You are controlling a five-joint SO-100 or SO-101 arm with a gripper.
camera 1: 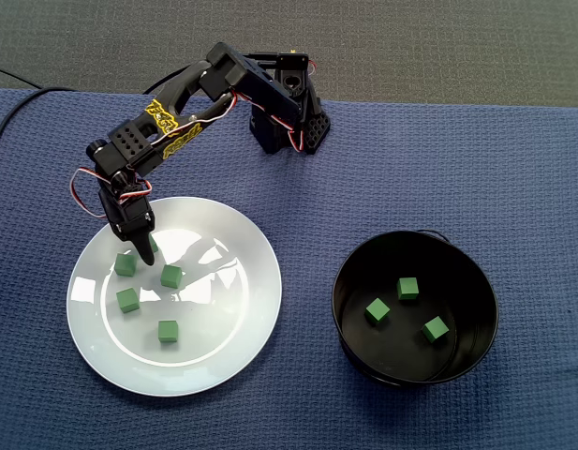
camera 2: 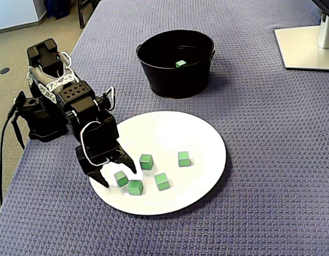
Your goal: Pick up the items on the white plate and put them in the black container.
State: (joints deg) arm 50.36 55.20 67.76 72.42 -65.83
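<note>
- Yellow lettering (camera 1: 172,128) runs along the black arm (camera 1: 223,80). It is too small and slanted to read in either fixed view.
- The gripper (camera 2: 117,175) hangs low over the plate's edge nearest the arm's base. Its jaws are spread, and one green cube (camera 2: 121,179) lies between them. Whether a finger touches it cannot be told.
- In the fixed view from above, the gripper half hides that cube, and the gap between the jaws does not show.
- The white plate (camera 2: 207,138) holds five green cubes (camera 2: 146,161) in all. The other four lie loose on the plate.
- The black container (camera 1: 349,319) stands on the desk beside the plate, not touching it.
- From above, three more cubes show on the container's floor. The slanted fixed view shows only one, and the near wall hides the rest.
- A white stand (camera 2: 305,45) sits at a far corner of the desk, cut off by the picture's edge. It shows only in the slanted view.
- A blue woven cloth (camera 1: 513,169) covers the desk.
</note>
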